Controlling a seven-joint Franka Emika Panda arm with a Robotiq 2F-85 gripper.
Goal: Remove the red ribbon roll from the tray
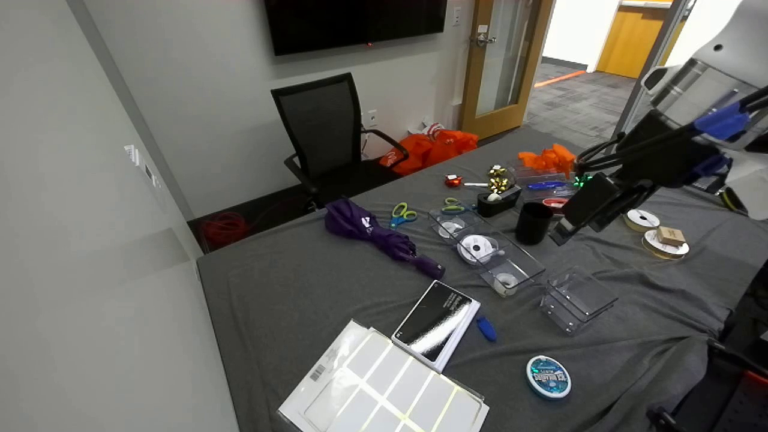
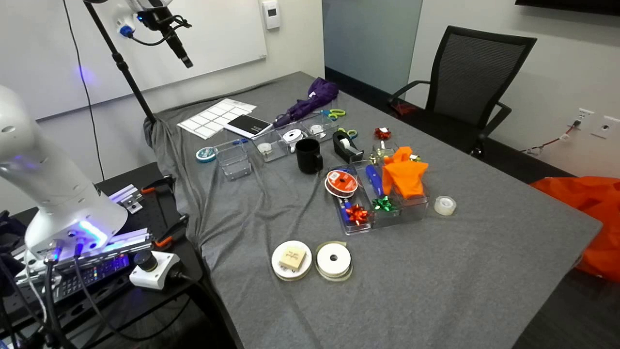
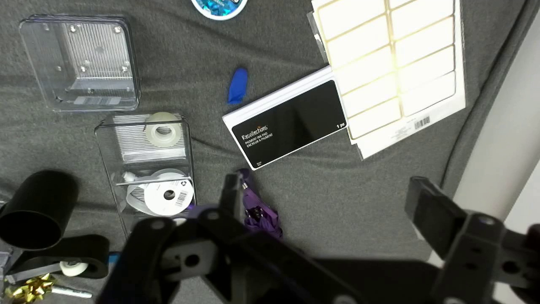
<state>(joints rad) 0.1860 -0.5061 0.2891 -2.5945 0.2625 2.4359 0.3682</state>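
Gray tablecloth, red roll, mug nearby

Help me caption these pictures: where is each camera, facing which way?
Wrist view: behind the open black hand, facing down on a flat black box; fingers show.
Exterior view: high near white rectangular labels, facing the black wall screen; white jointed arm and hand at right.
Exterior view: high near white round spools, facing the whiteboard past the red ribbon roll; white base left, hand top.
Both exterior views share the purple fabric umbrella.
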